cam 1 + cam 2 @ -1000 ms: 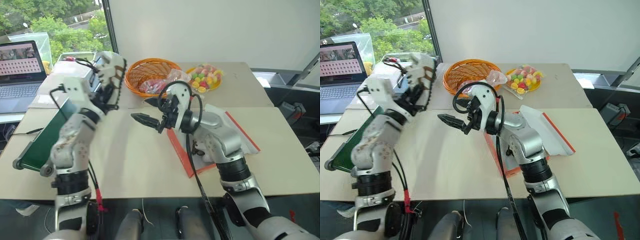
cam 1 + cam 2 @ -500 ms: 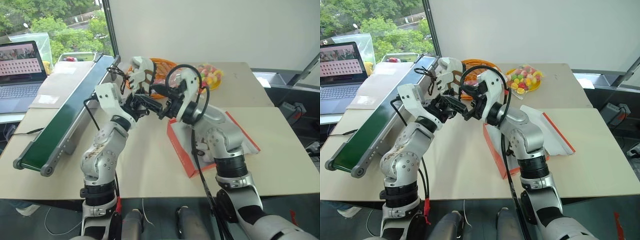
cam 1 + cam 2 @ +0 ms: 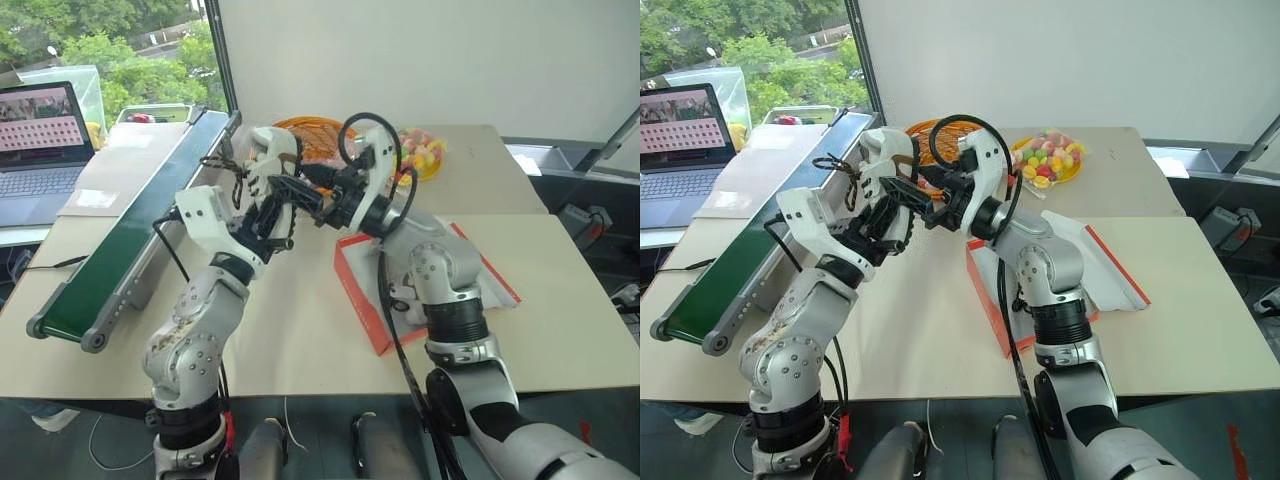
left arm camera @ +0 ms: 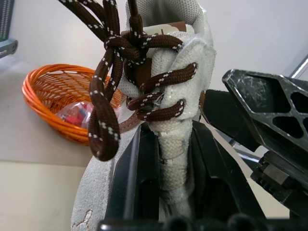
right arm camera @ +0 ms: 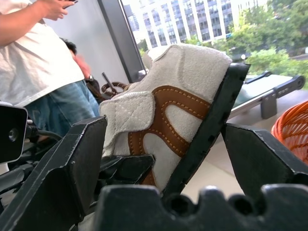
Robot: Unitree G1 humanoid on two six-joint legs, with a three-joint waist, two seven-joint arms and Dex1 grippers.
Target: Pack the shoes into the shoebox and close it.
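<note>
One of the shoes, a white sneaker with brown trim and dark laces, is held up over the table with my left gripper shut on it. The left wrist view shows the shoe pinched between the two black fingers. My right gripper meets it from the right, open. Its fingers stand wide on either side of the shoe's heel. I cannot tell whether they touch it. The red shoebox lies open on the table under my right arm, its lid folded out to the right. My arm hides most of its inside.
An orange wicker basket and a plate of coloured sweets stand at the back. A green conveyor belt runs along the left, with a laptop beyond it. A person stands past the table.
My left arm has swung the shoe from the far left toward the middle, in between the right gripper's fingers. The right gripper has risen slightly and stayed open.
</note>
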